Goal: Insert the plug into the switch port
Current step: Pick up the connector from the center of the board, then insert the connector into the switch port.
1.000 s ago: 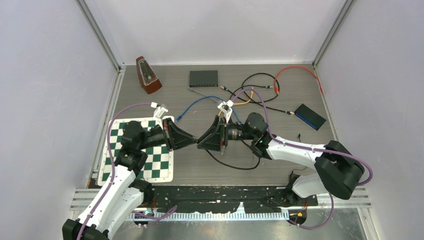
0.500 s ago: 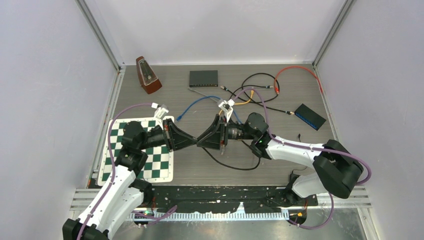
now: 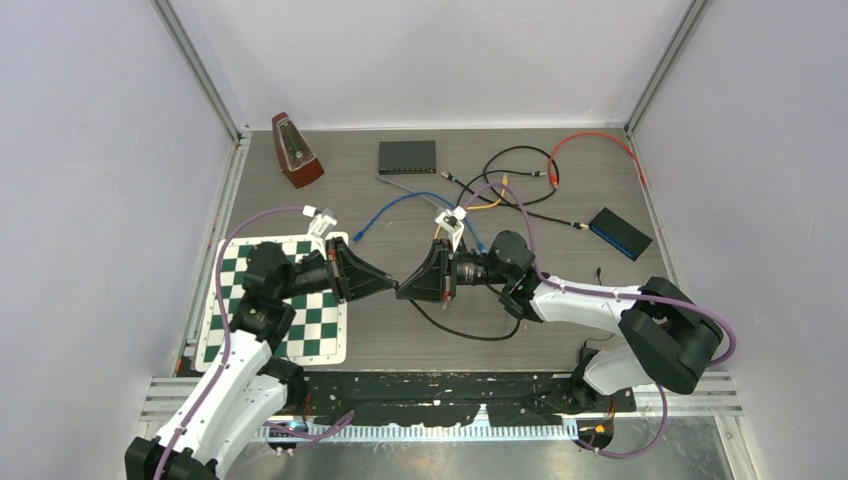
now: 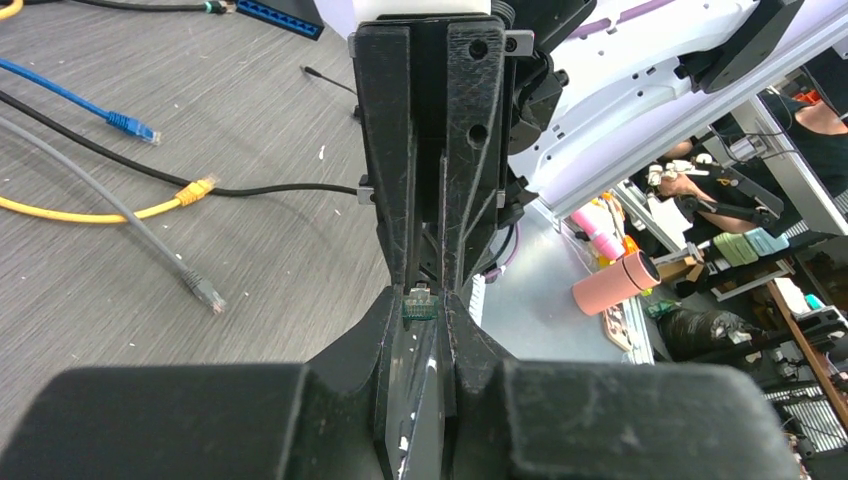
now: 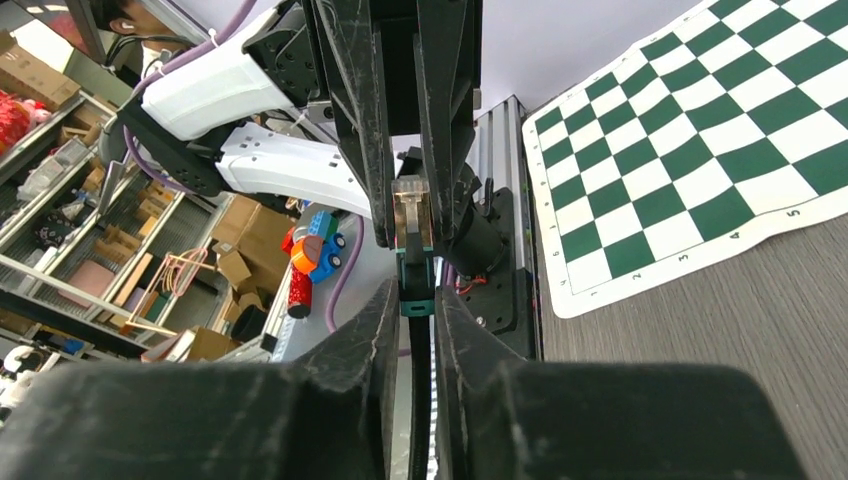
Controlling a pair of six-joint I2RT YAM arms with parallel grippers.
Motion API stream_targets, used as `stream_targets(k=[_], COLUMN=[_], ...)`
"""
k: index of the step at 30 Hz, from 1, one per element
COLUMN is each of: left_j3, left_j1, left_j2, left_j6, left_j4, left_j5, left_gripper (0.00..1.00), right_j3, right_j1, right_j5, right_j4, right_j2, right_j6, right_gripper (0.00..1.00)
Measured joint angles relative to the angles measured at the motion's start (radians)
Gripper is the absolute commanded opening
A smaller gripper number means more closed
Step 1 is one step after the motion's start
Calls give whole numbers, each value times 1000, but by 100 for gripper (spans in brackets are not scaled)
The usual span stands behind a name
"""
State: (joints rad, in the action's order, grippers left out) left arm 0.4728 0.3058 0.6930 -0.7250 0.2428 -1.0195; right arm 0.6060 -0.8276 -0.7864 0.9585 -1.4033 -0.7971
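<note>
My left gripper (image 3: 391, 287) and right gripper (image 3: 403, 288) meet tip to tip above the table's middle. Between them is a clear network plug (image 5: 411, 205) with a teal boot (image 5: 417, 292) on a black cable. In the right wrist view my right gripper (image 5: 415, 300) is shut on the boot, and the left fingers (image 5: 372, 150) close on the clear head. In the left wrist view the plug (image 4: 418, 303) sits pinched at my left gripper's (image 4: 421, 312) tips. The black switch (image 3: 407, 156) lies far back, apart from both grippers.
A chessboard mat (image 3: 232, 322) lies under the left arm and a metronome (image 3: 296, 150) stands at the back left. Loose blue (image 3: 400, 205), yellow, black and red (image 3: 590, 140) cables spread behind the grippers. A black box with a blue face (image 3: 620, 232) lies at right.
The right wrist has dropped slightly. The two grippers' tips stay together at the same spot with the plug between them.
</note>
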Motion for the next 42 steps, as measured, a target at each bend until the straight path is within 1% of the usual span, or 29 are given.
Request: stream_targets(k=[1,2,3,4,7,8,9,11,13,14,17,20,23,25,27,29,32,36,38,42], left_j3=[0,0,0,0,8,20,42,103,189,223,329,418,514,595,698,849,1026,1225,1369,1606], left_j1=[0,0,0,0,1,1,2,2,2,2,2,2,2,-1,-6,-11,-24,-48,-60,-71], left_j2=[1,2,3,5,10,16,27,62,119,146,261,412,592,725,856,1015,1191,1367,1472,1639], left_j6=[-1,-2,-2,-1,39,57,82,124,163,175,205,222,237,238,238,237,227,192,174,151], left_j4=[0,0,-1,-4,-69,-109,-161,-267,-377,-408,-488,-537,-555,-558,-574,-576,-571,-582,-593,-610], left_j5=[-2,-2,0,2,32,53,87,172,275,314,462,606,724,776,805,830,845,852,856,867], left_gripper=[9,23,37,45,57,64,68,74,84,86,86,85,83,79,77,77,78,78,79,79], right_j3=[0,-3,-7,-14,-46,-65,-82,-122,-150,-158,-159,-142,-105,-79,-68,-64,-58,-43,-34,-16], right_j1=[0,-1,-1,-1,1,4,9,31,57,69,92,92,92,92,92,92,92,92,92,92], right_j5=[0,-1,1,7,48,71,88,148,212,249,383,501,595,654,701,739,778,807,817,831], right_j4=[2,6,13,20,26,20,11,-39,-113,-167,-348,-537,-693,-780,-841,-890,-954,-1023,-1042,-1050], right_j2=[0,0,0,1,19,38,59,135,231,288,466,620,717,758,779,791,789,765,755,731], right_j6=[2,3,5,5,4,4,6,18,45,64,137,213,275,310,335,354,380,411,426,440], right_gripper=[9,6,6,5,5,5,5,5,5,5,5,5,5,5,5,5,5,5,5,5])
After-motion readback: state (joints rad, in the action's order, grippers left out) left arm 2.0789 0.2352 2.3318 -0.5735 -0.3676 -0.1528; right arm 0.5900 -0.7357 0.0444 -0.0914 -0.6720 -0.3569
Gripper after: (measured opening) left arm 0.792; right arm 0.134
